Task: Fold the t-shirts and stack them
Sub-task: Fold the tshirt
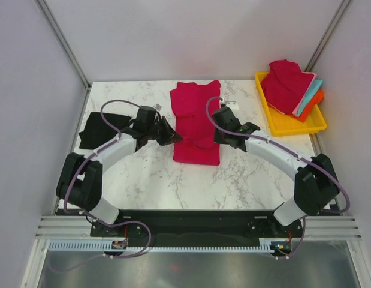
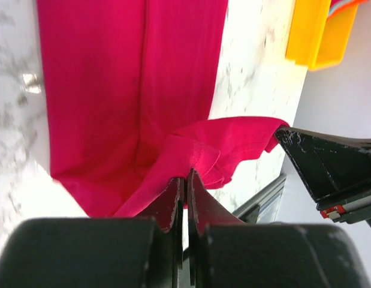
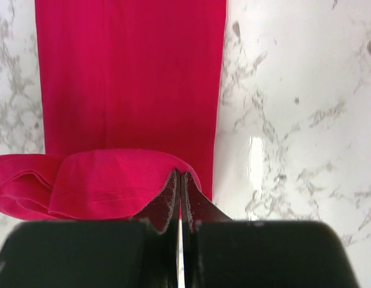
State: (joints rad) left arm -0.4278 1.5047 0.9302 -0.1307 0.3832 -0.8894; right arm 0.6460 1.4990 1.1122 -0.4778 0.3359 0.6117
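Observation:
A crimson t-shirt (image 1: 196, 120) lies lengthwise in the middle of the marble table, folded into a long strip. My left gripper (image 1: 172, 137) is shut on the strip's left edge near its middle (image 2: 185, 174). My right gripper (image 1: 220, 135) is shut on the right edge (image 3: 180, 174). Both hold a fold of the cloth (image 3: 107, 183) lifted over the strip below. A black t-shirt (image 1: 100, 129) lies at the table's left. Several more shirts, crimson (image 1: 285, 84), teal (image 1: 311, 96) and orange (image 1: 312, 108), are piled in the tray.
A yellow plastic tray (image 1: 293, 125) stands at the back right; it also shows in the left wrist view (image 2: 320, 36). Grey walls close in the table on the left, back and right. The right arm's wrist (image 2: 335, 171) shows close in the left wrist view.

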